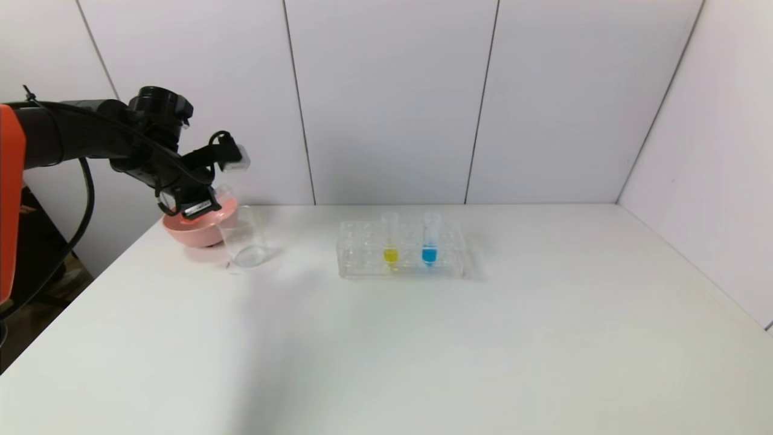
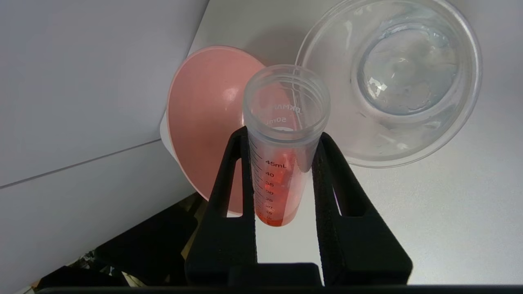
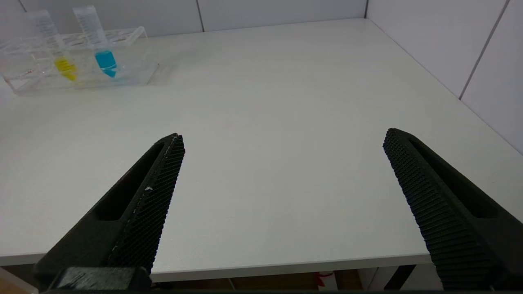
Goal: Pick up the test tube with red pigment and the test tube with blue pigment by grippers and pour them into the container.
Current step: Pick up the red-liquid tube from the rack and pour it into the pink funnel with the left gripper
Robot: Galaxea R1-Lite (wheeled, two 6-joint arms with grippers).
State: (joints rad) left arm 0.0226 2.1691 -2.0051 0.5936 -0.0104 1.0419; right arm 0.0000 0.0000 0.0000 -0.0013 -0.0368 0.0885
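My left gripper (image 1: 202, 202) is shut on the test tube with red pigment (image 2: 282, 163), held in the air at the table's far left. The tube is tilted, with its open mouth (image 1: 224, 193) over the pink bowl's edge, right beside the container's rim. Red liquid lies along the tube's wall and bottom. The container (image 1: 244, 238), a clear beaker (image 2: 392, 81), looks clear inside. The test tube with blue pigment (image 1: 429, 241) stands upright in the clear rack (image 1: 362, 266) and shows in the right wrist view too (image 3: 102, 45). My right gripper (image 3: 282, 139) hangs open near the table's front edge.
A pink bowl (image 1: 193, 232) sits touching the beaker's left side, close to the back wall. A tube with yellow liquid (image 1: 391, 241) stands in the rack left of the blue one. White walls close off the back and the right side.
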